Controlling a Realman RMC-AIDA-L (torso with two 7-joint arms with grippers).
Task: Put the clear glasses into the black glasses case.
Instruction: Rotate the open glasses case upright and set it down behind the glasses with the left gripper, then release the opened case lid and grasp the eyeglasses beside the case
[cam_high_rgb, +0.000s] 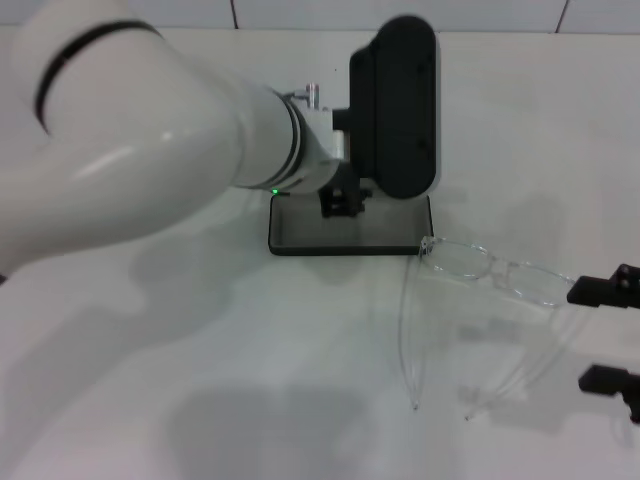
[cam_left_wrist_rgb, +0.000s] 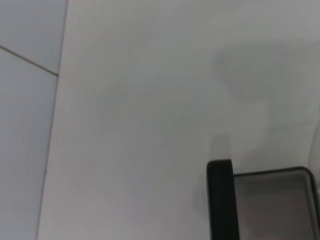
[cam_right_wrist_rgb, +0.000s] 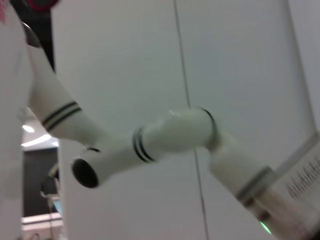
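The black glasses case (cam_high_rgb: 395, 105) stands open at the table's middle back, its lid upright and its greyish tray (cam_high_rgb: 350, 226) lying flat toward me. My left gripper (cam_high_rgb: 342, 200) is a little way above the case. The left wrist view shows the lid's edge (cam_left_wrist_rgb: 220, 200) and the bare tray (cam_left_wrist_rgb: 272, 207). The clear glasses (cam_high_rgb: 490, 268) rest on the table right of the case, arms unfolded and pointing toward me. At the right edge, my right gripper (cam_high_rgb: 608, 335) is open, its upper finger (cam_high_rgb: 600, 289) at the frame's outer end.
My white left arm (cam_high_rgb: 130, 150) fills the upper left of the head view and hides the table behind it. The right wrist view holds mainly that arm (cam_right_wrist_rgb: 170, 137) against a white wall.
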